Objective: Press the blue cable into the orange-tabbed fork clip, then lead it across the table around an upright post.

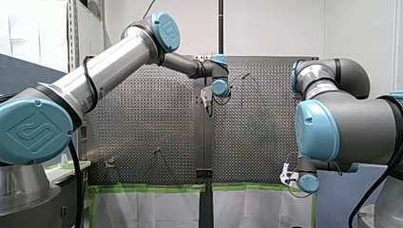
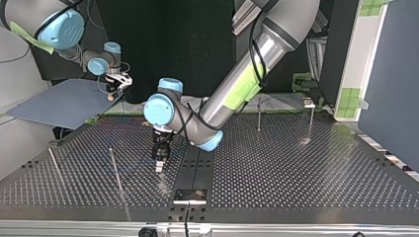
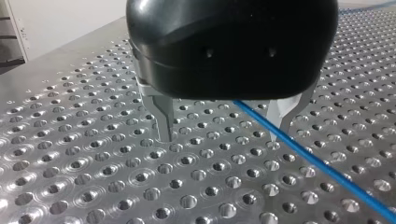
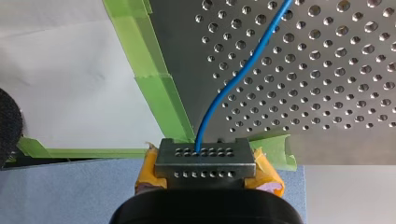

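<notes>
Hovering left tool [image 3: 223,135] spread, low over surface [image 3: 93,177], with blue cable [image 3: 322,163] lying close by one finger [image 3: 287,114]; pinching cable end in right tool [image 4: 205,156] past the taped edge [image 4: 163,93]; likely thin, light, limp, a bit slick; best gripped short, near the stretch to seat, for control.

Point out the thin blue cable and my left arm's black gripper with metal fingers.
thin blue cable [image 3: 317,161]: left wrist view, on its middle stretch.
black metal-fingered left gripper [image 3: 223,135]: left wrist view, midway between its fingertips.
</notes>
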`<state>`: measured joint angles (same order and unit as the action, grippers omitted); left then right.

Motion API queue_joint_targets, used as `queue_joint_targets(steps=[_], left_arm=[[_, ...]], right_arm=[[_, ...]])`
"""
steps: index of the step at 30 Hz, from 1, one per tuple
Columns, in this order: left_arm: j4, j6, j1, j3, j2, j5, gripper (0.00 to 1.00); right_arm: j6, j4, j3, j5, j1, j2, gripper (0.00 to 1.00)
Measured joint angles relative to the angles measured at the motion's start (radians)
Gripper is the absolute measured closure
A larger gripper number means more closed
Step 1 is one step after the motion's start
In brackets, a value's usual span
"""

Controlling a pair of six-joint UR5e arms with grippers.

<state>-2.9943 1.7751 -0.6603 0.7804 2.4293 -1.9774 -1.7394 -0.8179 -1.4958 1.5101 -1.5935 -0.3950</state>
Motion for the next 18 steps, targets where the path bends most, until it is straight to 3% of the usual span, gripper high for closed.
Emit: queue_joint_targets(steps=[8, 18], left_arm=[[-0.031, 0.008, 0.003, 0.0, 0.0, -0.011, 0.0], [-0.087, 0.09, 0.008, 0.0, -0.001, 0.014, 0.0]], right_arm=[[0.001, 0.0, 0.001, -0.003, 0.0, 0.0, 1.0], [0.001, 0.005, 0.004, -0.005, 0.0, 0.0, 1.0]])
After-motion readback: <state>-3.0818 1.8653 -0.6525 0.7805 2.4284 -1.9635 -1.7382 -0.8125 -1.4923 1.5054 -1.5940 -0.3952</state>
